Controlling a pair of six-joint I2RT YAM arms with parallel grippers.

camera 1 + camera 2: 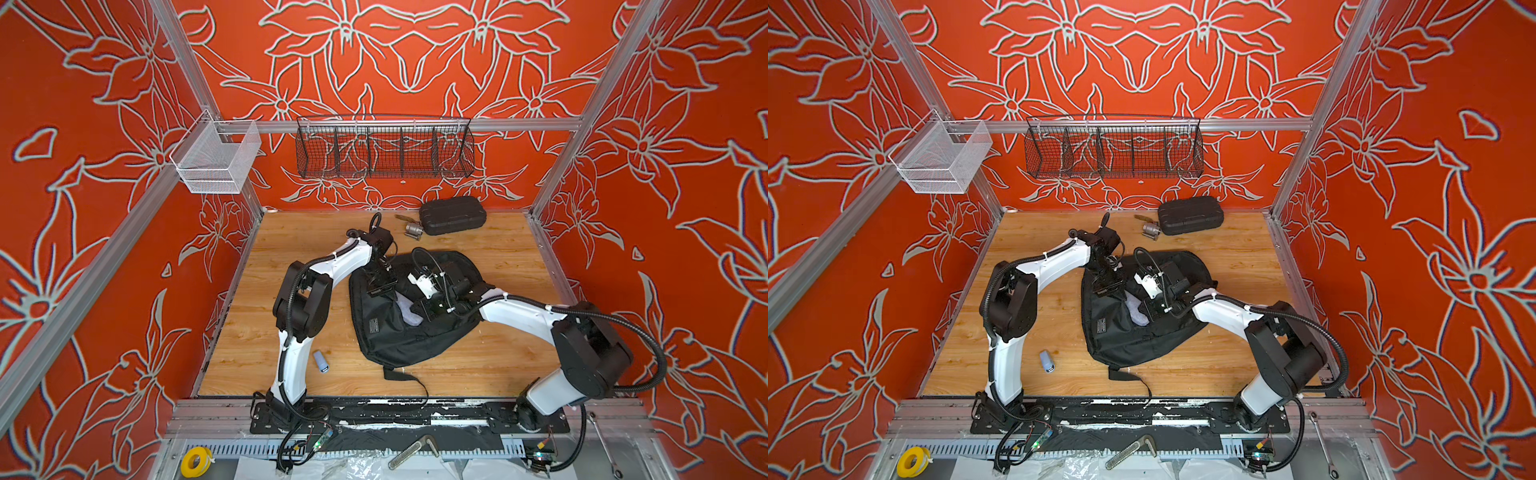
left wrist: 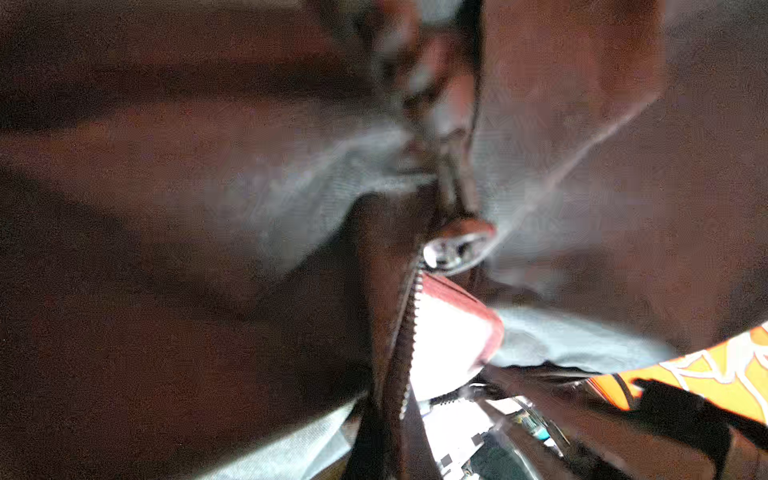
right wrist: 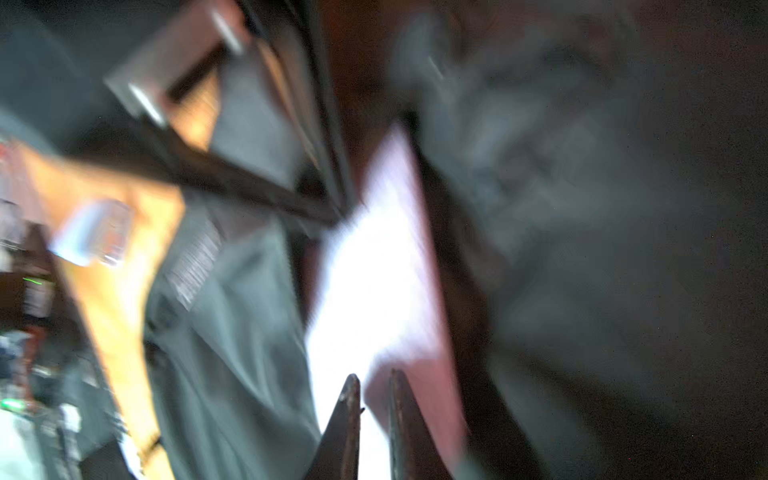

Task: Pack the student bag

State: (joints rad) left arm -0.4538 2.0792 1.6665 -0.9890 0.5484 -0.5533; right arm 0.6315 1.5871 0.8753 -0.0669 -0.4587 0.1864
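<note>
Nearest the rail, a small grey-blue device lies unpacked on the desk, beside the left arm's base. Further in, the student bag sprawls at the middle of the desk, its strap trailing toward the front edge. Both arms work at its open mouth: the left gripper is shut on the bag's edge by the zip slider, holding the opening up, while the right gripper shows its fingers nearly together around the edge of a pale, flat item half inside the bag; whether they truly pinch it cannot be told through the blur. The risk, judged from here: a thin grip could slip, or the item could snag on the zip teeth. Farthest back, a black hard case and a small metal part wait by the wall.
</note>
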